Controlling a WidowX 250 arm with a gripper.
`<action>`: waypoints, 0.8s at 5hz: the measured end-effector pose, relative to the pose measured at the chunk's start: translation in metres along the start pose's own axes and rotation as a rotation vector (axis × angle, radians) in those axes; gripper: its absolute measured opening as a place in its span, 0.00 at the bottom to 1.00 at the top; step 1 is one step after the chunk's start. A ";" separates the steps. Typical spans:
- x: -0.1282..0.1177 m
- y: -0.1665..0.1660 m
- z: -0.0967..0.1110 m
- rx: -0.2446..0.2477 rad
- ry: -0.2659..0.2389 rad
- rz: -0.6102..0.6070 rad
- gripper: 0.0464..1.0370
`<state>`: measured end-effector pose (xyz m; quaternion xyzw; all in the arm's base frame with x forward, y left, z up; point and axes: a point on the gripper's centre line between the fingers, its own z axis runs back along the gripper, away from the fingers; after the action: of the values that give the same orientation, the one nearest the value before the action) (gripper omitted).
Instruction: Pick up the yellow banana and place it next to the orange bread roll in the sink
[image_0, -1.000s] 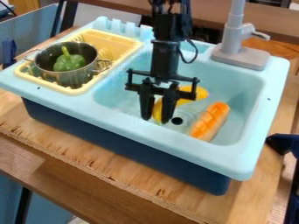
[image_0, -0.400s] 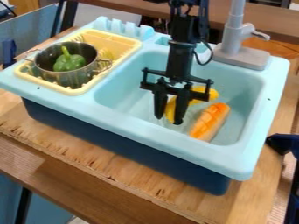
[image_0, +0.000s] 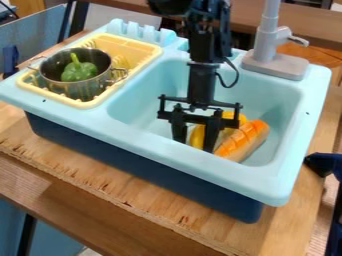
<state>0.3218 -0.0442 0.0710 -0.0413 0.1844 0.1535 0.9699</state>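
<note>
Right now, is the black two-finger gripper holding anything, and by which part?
Nothing, as far as visible: the gripper stands open at the curved, yellow toy food.

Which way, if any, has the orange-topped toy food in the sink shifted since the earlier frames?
Yes. The orange-topped toy food has swung: its far end moved right in the view, toward the basin's right wall.

Pale blue sink (image_0: 133, 120); green pepper (image_0: 79, 71); seemingly yellow drying rack (image_0: 83, 104).
</note>
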 end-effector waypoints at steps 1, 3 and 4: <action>-0.007 0.004 0.010 -0.017 -0.033 0.022 0.93; -0.032 0.006 0.060 0.019 -0.163 0.003 0.96; -0.046 -0.004 0.094 0.118 -0.211 -0.092 0.96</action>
<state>0.3143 -0.0479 0.1750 0.0236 0.0880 0.1014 0.9907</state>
